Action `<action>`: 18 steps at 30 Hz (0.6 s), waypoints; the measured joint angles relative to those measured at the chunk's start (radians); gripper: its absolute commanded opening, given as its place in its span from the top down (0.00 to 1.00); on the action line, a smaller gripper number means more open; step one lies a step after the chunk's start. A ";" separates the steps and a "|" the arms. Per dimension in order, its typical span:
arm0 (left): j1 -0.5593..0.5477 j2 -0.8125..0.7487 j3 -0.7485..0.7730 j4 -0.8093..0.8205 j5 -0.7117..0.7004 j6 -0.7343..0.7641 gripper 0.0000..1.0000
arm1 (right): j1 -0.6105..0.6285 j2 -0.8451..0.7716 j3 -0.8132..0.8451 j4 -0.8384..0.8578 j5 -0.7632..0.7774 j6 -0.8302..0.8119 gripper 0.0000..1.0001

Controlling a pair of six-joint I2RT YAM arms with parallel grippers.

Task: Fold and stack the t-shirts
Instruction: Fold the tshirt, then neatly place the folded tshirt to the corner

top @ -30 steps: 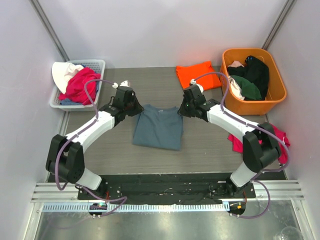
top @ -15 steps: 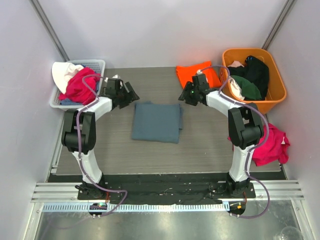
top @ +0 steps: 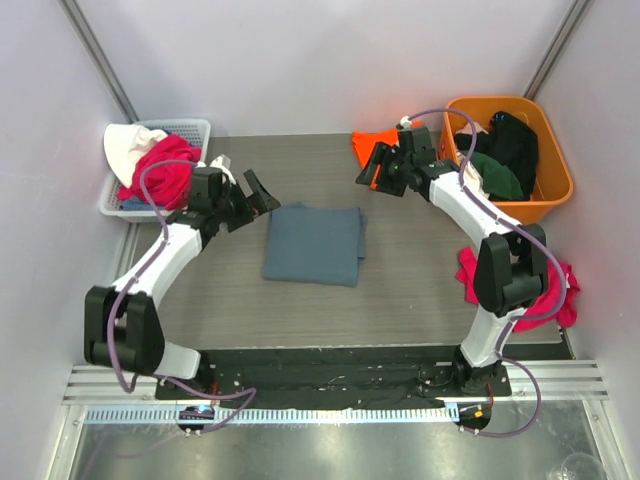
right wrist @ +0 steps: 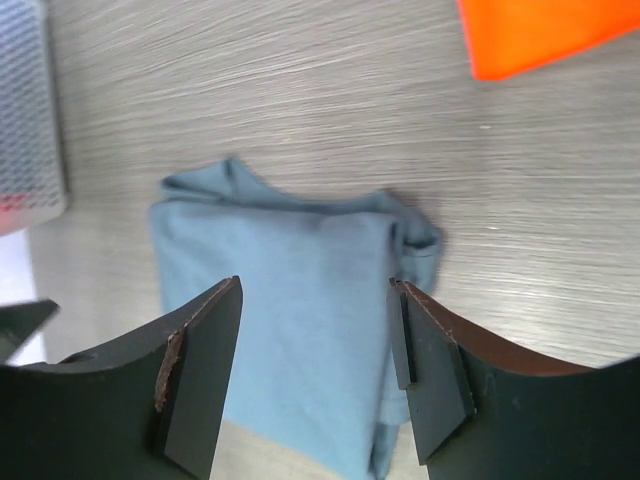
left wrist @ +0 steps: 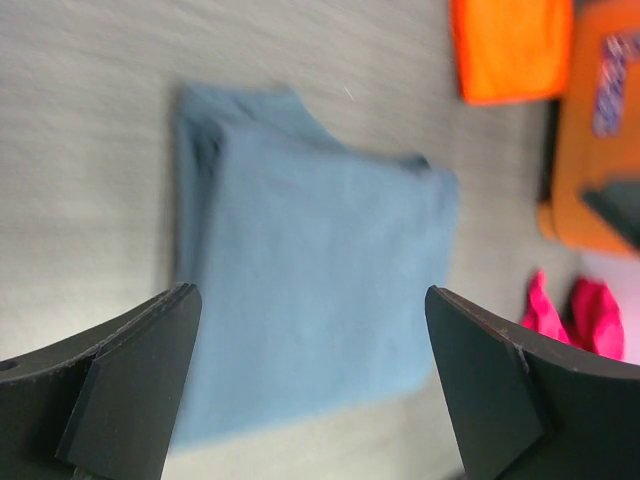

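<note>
The slate blue-grey t-shirt (top: 313, 245) lies folded into a flat rectangle in the middle of the table, with nothing holding it. It also fills the left wrist view (left wrist: 310, 290) and the right wrist view (right wrist: 290, 300). The bright orange t-shirt (top: 372, 146) lies folded at the back; my right arm hides part of it. Only a corner of it shows at the top of the wrist views (left wrist: 510, 45) (right wrist: 540, 30). My left gripper (top: 262, 192) hangs open above the table, left of the blue shirt's far corner. My right gripper (top: 368, 172) hangs open beyond the shirt's far right corner.
A white basket (top: 195, 128) with pink and white clothes stands at the back left. The orange plastic tub (top: 555, 185) with dark clothes stands at the back right. A pink garment (top: 565, 290) lies at the right edge, beside my right arm.
Both grippers opened and let go of the blue shirt's far edge, then drew back and outward. The shirt now lies folded, shorter than a second ago.
</note>
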 measured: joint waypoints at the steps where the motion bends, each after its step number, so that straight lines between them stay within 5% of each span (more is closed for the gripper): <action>1: -0.009 -0.041 -0.017 -0.022 0.006 0.003 0.00 | 0.000 -0.002 0.013 -0.010 -0.017 -0.005 0.32; 10: -0.034 -0.270 -0.111 -0.211 0.018 0.013 0.00 | 0.001 -0.159 -0.043 -0.158 -0.070 -0.033 0.32; 18: -0.034 -0.310 -0.114 -0.292 0.018 0.034 0.00 | 0.001 -0.289 -0.072 -0.226 -0.080 -0.057 0.32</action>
